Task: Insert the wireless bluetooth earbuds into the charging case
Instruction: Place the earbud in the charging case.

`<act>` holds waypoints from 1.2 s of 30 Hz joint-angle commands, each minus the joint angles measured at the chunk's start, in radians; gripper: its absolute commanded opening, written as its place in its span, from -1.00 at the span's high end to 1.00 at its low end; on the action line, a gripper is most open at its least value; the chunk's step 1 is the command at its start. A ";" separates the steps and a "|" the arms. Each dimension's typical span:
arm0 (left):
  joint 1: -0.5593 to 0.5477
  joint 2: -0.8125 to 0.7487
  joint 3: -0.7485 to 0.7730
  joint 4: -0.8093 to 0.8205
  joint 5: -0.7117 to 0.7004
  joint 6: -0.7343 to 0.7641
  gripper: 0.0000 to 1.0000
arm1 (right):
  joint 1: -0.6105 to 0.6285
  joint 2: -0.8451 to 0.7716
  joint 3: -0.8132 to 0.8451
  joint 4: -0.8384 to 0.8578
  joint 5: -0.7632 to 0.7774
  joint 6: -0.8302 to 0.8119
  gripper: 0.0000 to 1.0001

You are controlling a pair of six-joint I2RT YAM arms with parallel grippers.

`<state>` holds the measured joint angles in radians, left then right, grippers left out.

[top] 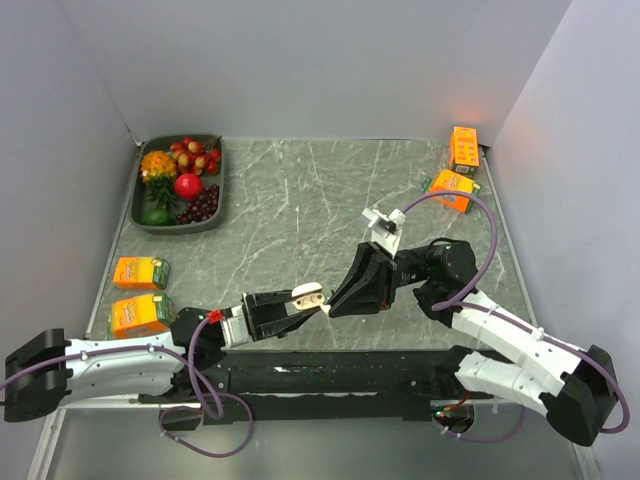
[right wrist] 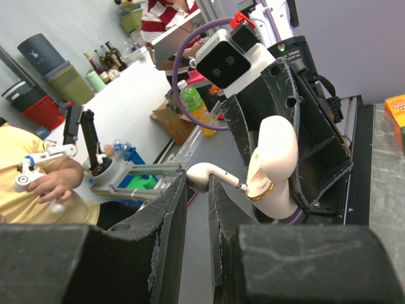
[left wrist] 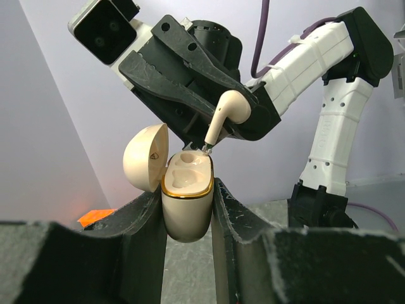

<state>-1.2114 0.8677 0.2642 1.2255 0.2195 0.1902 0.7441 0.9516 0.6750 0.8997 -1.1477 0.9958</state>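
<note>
The grey marbled worktop has a dark tray in its far left corner. In the tray are a red apple, dark grapes, a green fruit and small red berries. By the left edge lies an orange carton, with a second carton just nearer. In the far right corner sits a third carton, and a fourth carton is close in front.

Grey marble table, fruit tray, orange cartons
</note>
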 commanded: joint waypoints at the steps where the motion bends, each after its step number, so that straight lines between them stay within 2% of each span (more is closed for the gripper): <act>1: -0.005 -0.009 -0.003 0.023 -0.002 -0.001 0.98 | -0.009 -0.007 0.044 0.059 0.011 0.003 1.00; 25: -0.017 -0.038 -0.005 0.014 -0.009 0.008 0.98 | -0.022 0.039 0.012 0.090 0.008 0.012 1.00; 36: -0.017 -0.032 0.000 0.019 -0.017 0.017 0.98 | -0.020 0.092 -0.034 0.258 -0.007 0.135 1.00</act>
<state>-1.2236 0.8459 0.2504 1.2125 0.2077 0.1928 0.7300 1.0302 0.6579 1.0401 -1.1484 1.0790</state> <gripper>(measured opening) 0.333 0.231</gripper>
